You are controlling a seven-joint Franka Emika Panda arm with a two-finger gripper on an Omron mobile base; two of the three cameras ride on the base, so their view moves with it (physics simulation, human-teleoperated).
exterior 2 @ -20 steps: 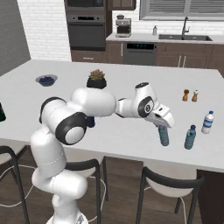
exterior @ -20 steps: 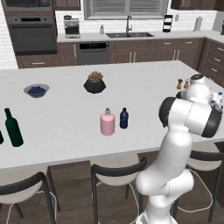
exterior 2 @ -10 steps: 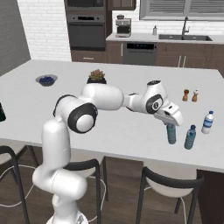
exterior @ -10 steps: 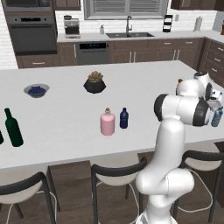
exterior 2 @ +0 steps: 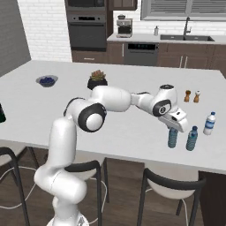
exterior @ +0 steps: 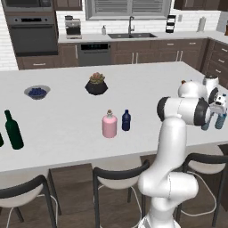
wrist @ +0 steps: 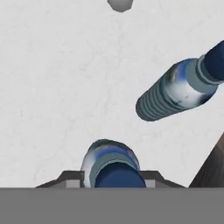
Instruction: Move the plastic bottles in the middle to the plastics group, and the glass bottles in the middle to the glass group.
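**Desk:** Two bottles stand side by side at the island's end. Which one does the arm have?

**Photographer:** The nearer one, the teal bottle (exterior 2: 172, 138). The gripper (exterior 2: 174, 129) sits straight above it with its fingers drawn in on either side of the neck. In the hand view they hug the shoulder with no gap showing, so I read it as gripped.

**Desk:** And where does that put it?

**Photographer:** Upright, with its base at counter (exterior 2: 132, 132) level, just beside a blue-capped bottle (exterior 2: 191, 138) of the plastics group. A blue-capped white bottle (exterior 2: 209, 123) stands a little beyond. The long axis is vertical and in line with the claw, so the next move, as I judge it, is to let go and lift straight up.

**Desk:** Any risk?

**Photographer:** The neighbour is close. A sideways drift on the way out could knock it over.

**Desk:** What is left in the middle?

**Photographer:** The left base view shows the pink bottle (exterior: 109, 125) and the navy bottle (exterior: 126, 120), upright and just beside each other, well apart from the claw. A green wine bottle (exterior: 13, 130) waits at the far left end.

**Desk:** Do the views differ?

**Photographer:** The hand view gives the gap between the two caps from above. The right base view shows both bases level on the counter, and the left base view alone takes in the middle pair.
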